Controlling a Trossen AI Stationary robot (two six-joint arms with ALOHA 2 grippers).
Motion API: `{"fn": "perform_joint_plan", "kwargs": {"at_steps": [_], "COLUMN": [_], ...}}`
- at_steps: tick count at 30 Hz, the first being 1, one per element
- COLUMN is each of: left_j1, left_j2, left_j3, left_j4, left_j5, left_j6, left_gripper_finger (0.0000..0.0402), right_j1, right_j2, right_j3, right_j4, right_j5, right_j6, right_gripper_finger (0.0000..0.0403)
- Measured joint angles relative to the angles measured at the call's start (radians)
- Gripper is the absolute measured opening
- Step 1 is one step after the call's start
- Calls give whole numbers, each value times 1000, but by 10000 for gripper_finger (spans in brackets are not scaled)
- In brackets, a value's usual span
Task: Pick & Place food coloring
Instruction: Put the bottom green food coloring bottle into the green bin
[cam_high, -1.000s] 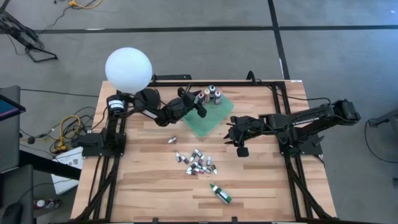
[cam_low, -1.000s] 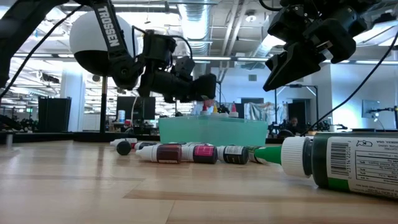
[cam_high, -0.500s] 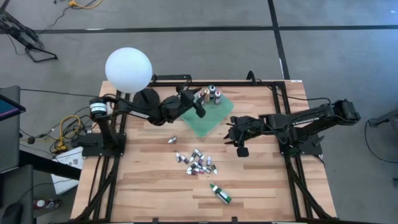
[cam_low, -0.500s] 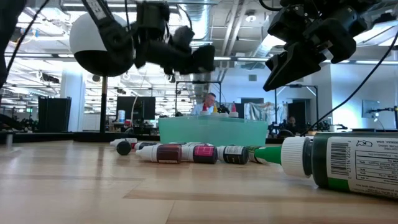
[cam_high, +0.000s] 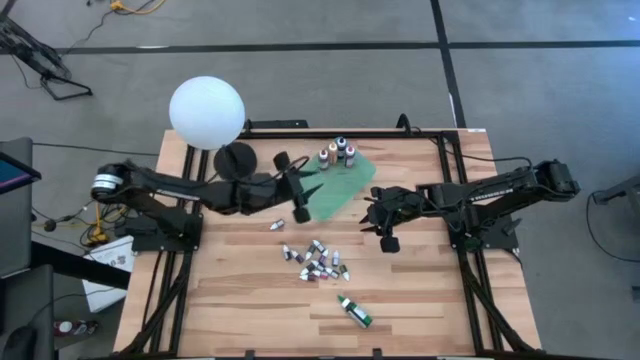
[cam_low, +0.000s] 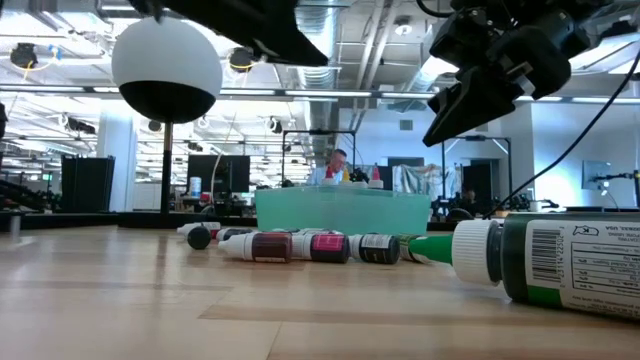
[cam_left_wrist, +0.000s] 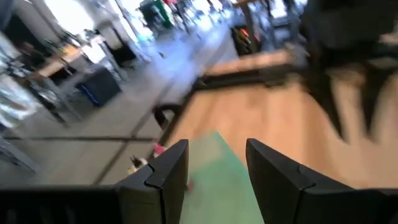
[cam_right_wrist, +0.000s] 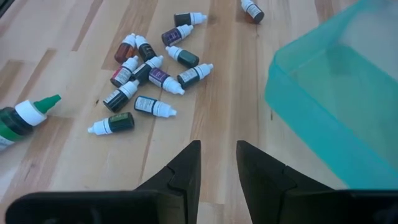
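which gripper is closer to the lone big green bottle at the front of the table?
Right. The right gripper hangs above the table, beyond the big green bottle and slightly to its right. The left gripper is farther off, at the green tray's left edge.

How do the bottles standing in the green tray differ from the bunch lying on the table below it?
The bottles in the green tray stand upright in a tight group at the green tray's far corner; the loose bottles lie on their sides, pointing every way. The tray group is only a few; the pile on the bare wood holds clearly more. Both are small capped dropper bottles, and neither pincer touches them.
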Motion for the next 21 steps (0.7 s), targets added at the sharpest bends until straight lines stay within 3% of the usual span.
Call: {"fn": "perform_joint_plan", "kwargs": {"at_steps": [4, 13, 21], "left_j1": [-93, -307, -447], "left_j2": [-64, -199, -302], "left_j3": [-11, -191, -320], "left_j4": [-145, -66, -12], "left_j5": [-1, -105, -143], "left_j6": [-61, -121, -210], "left_gripper_finger": [156, 156, 156], "right_j1": [11, 57, 97], "right_j2": [0, 0, 0], "right_j3": [0, 0, 0], "right_j4": [4, 43, 65], "right_j5": [0, 0, 0], "right_j6": [34, 75, 269], "right_gripper_finger": [95, 95, 95]}}
